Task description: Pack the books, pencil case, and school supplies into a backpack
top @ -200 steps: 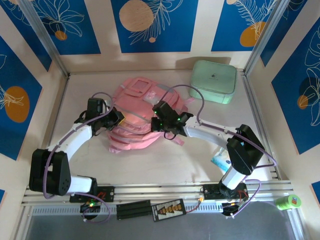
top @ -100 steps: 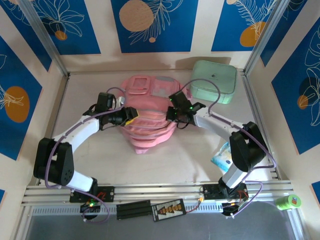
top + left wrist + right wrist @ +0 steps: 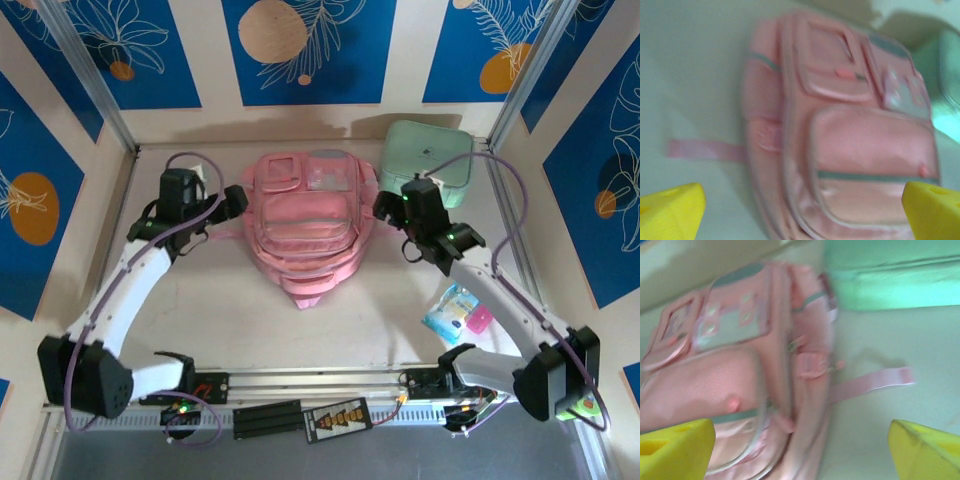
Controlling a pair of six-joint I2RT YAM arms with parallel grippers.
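We see the backpack (image 3: 305,235) flat on the table (image 3: 200,310), approx. centre, front up, top twd the near edge. Soft light-pink fabric, grey-green trim, several pockets; a strap (image 3: 705,149) trails sideways.

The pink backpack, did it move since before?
Yes. The backpack has straightened in the top view, in about the same place, and now lies spread out flat.

The backpack (image 3: 305,240) fills the middle of the table (image 3: 200,310). The green box (image 3: 445,150) blocks the back right corner, close by the right tool (image 3: 388,205). Small packets (image 3: 457,312) lie front right; front left is free
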